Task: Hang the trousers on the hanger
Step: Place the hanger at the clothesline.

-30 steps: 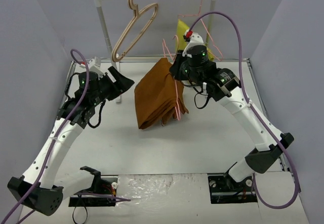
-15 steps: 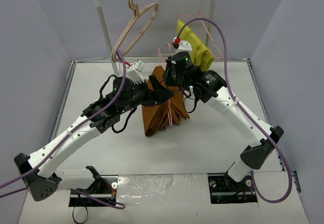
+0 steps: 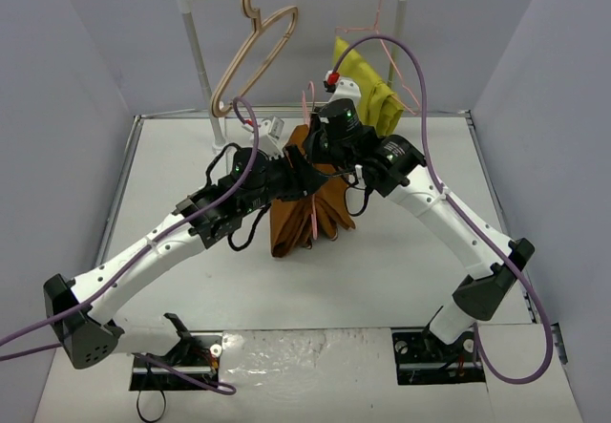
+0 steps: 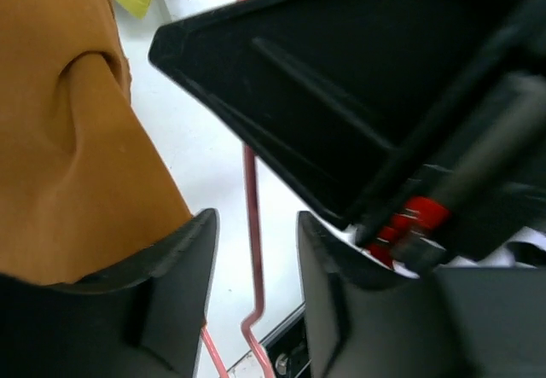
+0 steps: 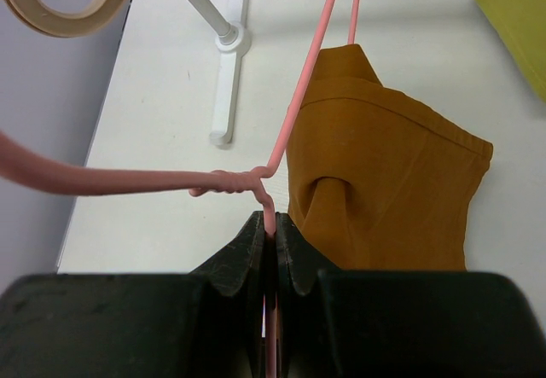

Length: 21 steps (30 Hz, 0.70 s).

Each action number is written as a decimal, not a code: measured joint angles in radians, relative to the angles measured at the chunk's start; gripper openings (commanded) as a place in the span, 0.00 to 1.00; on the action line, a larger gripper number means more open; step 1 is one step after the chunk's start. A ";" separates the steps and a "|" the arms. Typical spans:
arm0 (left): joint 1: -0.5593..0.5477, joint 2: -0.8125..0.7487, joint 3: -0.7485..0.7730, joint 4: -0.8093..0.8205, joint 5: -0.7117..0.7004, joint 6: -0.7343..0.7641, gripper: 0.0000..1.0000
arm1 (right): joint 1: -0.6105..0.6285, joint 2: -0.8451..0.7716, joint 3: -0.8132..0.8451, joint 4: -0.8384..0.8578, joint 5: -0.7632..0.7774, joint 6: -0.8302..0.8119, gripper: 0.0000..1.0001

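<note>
Counter [image 3: 382,261]: white, grey walls around.
Right pincer [image 5: 269,218]: clenched on the hanger [image 5: 299,98] wire, a grip only its wrist view shows.
Left pincer [image 4: 254,221]: parted, straddling pink wire.
Trousers [image 3: 294,221]: hanging mid-frame.

Rust-brown trousers [image 3: 286,227], folded, draped over thin pink wire hanger [image 5: 294,105], hanging down

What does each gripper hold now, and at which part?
The right gripper clamps the pink hanger beside its twisted neck. The left gripper holds nothing: its open jaws straddle the hanger wire.
</note>
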 measured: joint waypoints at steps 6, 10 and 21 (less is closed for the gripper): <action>-0.016 0.018 -0.024 0.011 -0.027 0.007 0.02 | 0.004 0.000 0.000 0.005 -0.003 0.014 0.01; -0.018 -0.013 -0.026 -0.024 -0.065 0.039 0.02 | 0.000 -0.001 -0.002 0.032 -0.024 0.000 0.38; 0.020 -0.151 -0.040 -0.131 -0.111 0.238 0.02 | -0.201 -0.185 -0.084 0.100 -0.180 -0.130 0.73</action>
